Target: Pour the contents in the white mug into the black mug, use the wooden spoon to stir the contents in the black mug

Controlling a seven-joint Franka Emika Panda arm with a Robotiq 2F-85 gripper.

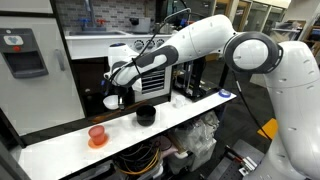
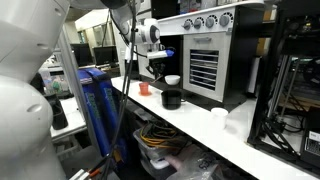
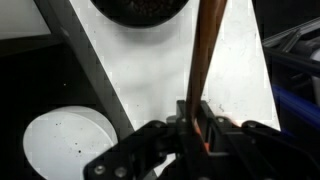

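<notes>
In the wrist view my gripper (image 3: 195,118) is shut on the thin handle of the wooden spoon (image 3: 208,55). The spoon runs up towards the black mug (image 3: 140,10) at the top edge; its tip is out of view. The white bowl (image 3: 68,145) shows from above at the lower left, close beside the gripper. In both exterior views the black mug (image 1: 146,114) (image 2: 171,99) stands on the white counter, with the white bowl (image 1: 110,102) (image 2: 172,80) just behind it. The gripper (image 1: 124,95) hangs above the counter between the mug and the orange-red cup.
An orange-red cup on its saucer (image 1: 97,134) (image 2: 144,88) stands along the counter (image 1: 190,112) from the mug and the bowl. A small white object (image 2: 219,115) sits nearer that camera. A white toy oven with vents (image 2: 205,65) backs the counter; bags and cables lie below.
</notes>
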